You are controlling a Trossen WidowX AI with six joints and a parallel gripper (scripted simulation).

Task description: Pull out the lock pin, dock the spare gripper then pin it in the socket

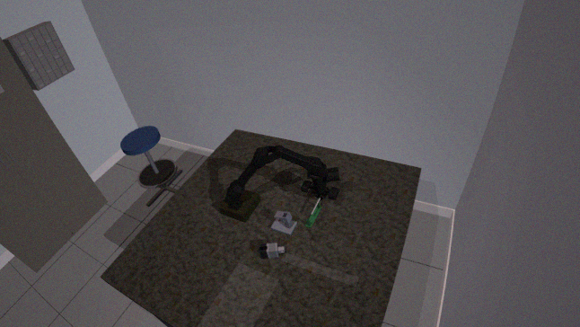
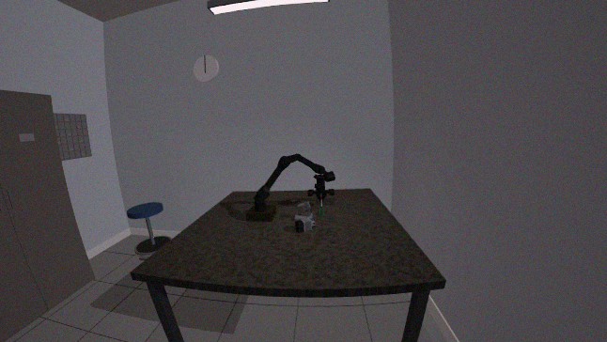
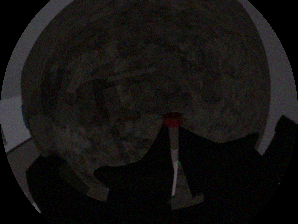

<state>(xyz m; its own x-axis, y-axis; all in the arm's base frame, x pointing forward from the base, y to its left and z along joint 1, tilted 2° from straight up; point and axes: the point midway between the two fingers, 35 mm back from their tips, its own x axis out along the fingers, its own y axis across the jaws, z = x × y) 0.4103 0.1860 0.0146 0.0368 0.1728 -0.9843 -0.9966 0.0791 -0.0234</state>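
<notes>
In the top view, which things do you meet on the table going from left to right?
Arm base → spare gripper → mount with its socket → green strip, with the end effector holding the lock pin above it.

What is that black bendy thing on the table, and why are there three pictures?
It is a robot arm bolted to a table. At its end is a gripper, two fingers that pinch. One picture looks down from above, one looks from across the room, and the round dark one comes from a camera on the arm's wrist. The gripper is pinching a thin pin with a red tip, pointing down over a green strip. Nearby stand a pale mount and a spare gripper lying on its side.
</notes>
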